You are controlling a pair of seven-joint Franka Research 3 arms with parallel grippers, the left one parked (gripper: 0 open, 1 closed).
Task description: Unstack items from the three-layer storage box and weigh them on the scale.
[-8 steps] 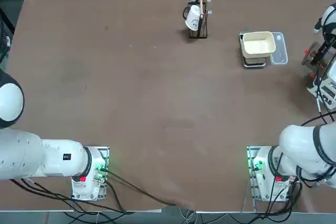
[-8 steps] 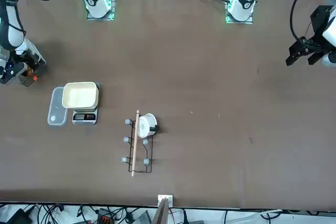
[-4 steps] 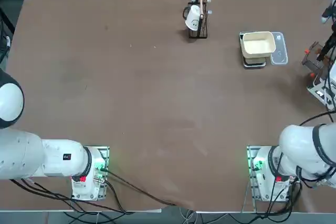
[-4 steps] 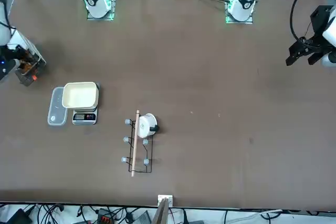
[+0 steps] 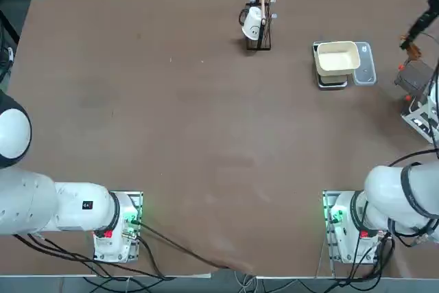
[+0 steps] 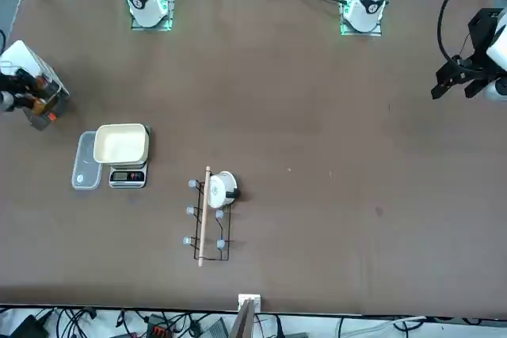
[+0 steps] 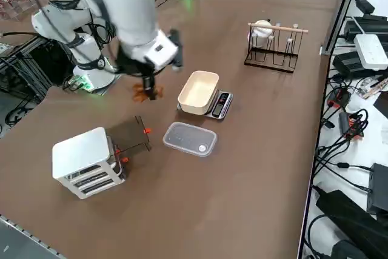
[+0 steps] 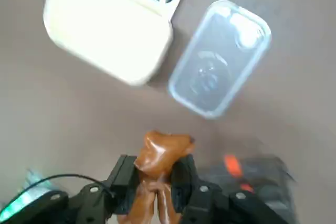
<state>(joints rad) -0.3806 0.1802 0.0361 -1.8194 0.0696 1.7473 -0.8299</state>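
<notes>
Brown matting is covering the whole table (image 5: 171,121), and most of it is lying bare, with the working things gathered toward the robot's right far corner. Standing there, I am seeing the right gripper (image 8: 152,182) pinching a reddish-brown lump (image 8: 157,156) between its fingers (image 8: 122,174), the item riding up out of the jaws. It is hanging in the air between the three-layer storage box (image 7: 85,162) and the scale (image 7: 219,104); a grey-brown drawer (image 7: 133,136) is jutting from the box, presumably left open for picking. The scale's cream bowl (image 8: 107,27) is sitting empty, seemingly waiting to catch the lump, and the clear lid (image 8: 220,59) is lying just beside it. The arm is reaching out over the table with the wrist pointing the fingers downward, well above the surface, not yet over the bowl.
</notes>
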